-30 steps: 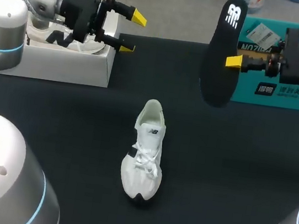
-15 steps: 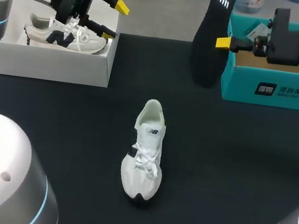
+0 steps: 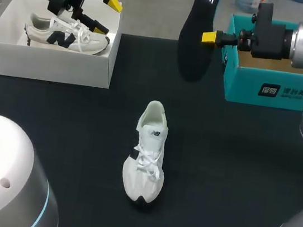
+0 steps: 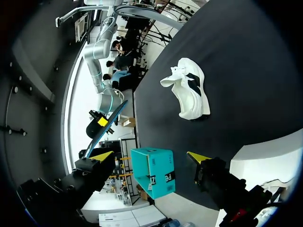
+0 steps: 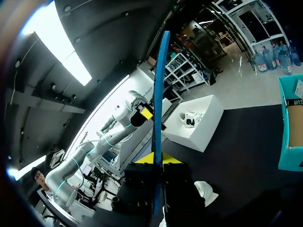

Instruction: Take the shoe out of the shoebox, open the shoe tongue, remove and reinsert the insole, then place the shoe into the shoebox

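A white shoe (image 3: 146,152) (image 4: 189,90) lies on the black table, toe toward the near edge, heel opening up; it also shows ahead of my left gripper. My right gripper (image 3: 210,38) is shut on a black insole (image 3: 195,35), held upright in the air beyond the shoe. In the right wrist view the insole (image 5: 158,118) stands edge-on between the yellow tips of my right gripper (image 5: 156,161). My left gripper (image 3: 106,15) hangs open and empty over the right end of the white shoebox (image 3: 51,65); its wide-apart tips frame the left wrist view (image 4: 149,156).
A second white shoe (image 3: 66,36) with a dark logo lies inside the white shoebox. A teal box (image 3: 290,93) stands at the back right under my right arm, seen also in the left wrist view (image 4: 154,172). Bare black table (image 3: 233,176) surrounds the middle shoe.
My right arm has carried the insole left and farther back, away from the teal box. My left arm has drawn back to the left over the white shoebox. The middle shoe has not moved.
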### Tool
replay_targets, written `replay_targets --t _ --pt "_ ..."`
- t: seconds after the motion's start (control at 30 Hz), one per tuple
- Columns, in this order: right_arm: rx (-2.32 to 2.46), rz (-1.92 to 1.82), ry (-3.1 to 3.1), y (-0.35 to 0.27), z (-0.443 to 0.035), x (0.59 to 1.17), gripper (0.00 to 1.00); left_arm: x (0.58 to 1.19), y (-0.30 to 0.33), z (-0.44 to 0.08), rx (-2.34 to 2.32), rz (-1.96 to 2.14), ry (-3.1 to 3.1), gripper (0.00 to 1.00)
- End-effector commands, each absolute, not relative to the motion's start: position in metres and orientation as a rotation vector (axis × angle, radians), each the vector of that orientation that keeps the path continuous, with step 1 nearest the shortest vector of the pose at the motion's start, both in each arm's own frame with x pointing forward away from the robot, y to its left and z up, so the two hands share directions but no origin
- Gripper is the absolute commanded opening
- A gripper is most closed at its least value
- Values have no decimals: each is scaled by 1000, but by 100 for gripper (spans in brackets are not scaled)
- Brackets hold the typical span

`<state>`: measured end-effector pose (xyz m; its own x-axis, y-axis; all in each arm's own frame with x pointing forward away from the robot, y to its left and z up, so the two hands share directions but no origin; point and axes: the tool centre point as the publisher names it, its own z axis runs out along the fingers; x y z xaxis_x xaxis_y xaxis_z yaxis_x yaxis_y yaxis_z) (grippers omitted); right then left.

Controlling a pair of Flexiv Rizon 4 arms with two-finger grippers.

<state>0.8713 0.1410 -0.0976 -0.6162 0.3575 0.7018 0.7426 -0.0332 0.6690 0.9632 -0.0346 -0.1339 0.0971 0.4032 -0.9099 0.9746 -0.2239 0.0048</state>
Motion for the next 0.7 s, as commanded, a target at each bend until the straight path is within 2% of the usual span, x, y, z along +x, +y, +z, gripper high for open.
replay_targets --t 0.03,0.2,0.43,0.7 --pt "-1166 -1687 -1932 145 -98 873 0 964 -35 -134 1720 -1098 1362 100" --pt "-1166 -1687 -1932 145 -98 873 0 964 -35 -134 1720 -1098 1362 100" --pt "-973 -1835 -2011 155 -127 906 0 964 -35 -134 1720 -1098 1362 100" --pt "-901 -1893 -1982 176 -165 915 0 964 -35 -134 1720 -1098 1362 100"
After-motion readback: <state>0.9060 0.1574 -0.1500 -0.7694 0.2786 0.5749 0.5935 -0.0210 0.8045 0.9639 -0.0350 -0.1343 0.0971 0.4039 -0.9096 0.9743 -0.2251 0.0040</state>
